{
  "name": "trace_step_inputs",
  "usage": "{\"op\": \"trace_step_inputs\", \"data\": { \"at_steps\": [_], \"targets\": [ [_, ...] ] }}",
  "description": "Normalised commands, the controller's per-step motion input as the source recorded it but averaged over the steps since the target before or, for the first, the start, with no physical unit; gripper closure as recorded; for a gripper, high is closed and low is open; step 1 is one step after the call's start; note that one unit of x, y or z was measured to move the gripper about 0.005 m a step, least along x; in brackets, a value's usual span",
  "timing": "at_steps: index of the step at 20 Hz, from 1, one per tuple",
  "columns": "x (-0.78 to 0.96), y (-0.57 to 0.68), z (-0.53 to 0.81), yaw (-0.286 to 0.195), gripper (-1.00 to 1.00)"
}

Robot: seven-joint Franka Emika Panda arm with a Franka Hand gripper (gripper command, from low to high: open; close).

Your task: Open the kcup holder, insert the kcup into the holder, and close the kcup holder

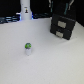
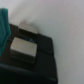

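1. Nearest in the exterior view, bare white tabletop (image 1: 47, 65) is filling the foreground.
2. Farther in, the kcup (image 1: 28, 48) is standing upright and alone on the tabletop, green top up, toward the exterior view's left and well apart from everything else.
3. Beyond it, toward the exterior view's right, the holder (image 1: 64, 26) is sitting on the tabletop, its two stacked front panels facing the camera; it is looking closed.
4. The arm (image 1: 62, 7) is hanging dark just above the holder; I cannot tell whether the claw is spread or pressed together.
5. Farthest back, a white post (image 1: 25, 10) is standing at the exterior view's left.
6. The wrist view is showing the holder (image 2: 37, 52) blurred, close under the camera.
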Motion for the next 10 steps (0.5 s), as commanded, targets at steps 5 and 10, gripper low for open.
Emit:
{"op": "trace_step_inputs", "data": {
  "at_steps": [5,10],
  "targets": [
    [-0.28,0.67,-0.18,-0.164,-1.0],
    [-0.29,0.61,-0.22,-0.16,-1.0]
  ]
}}
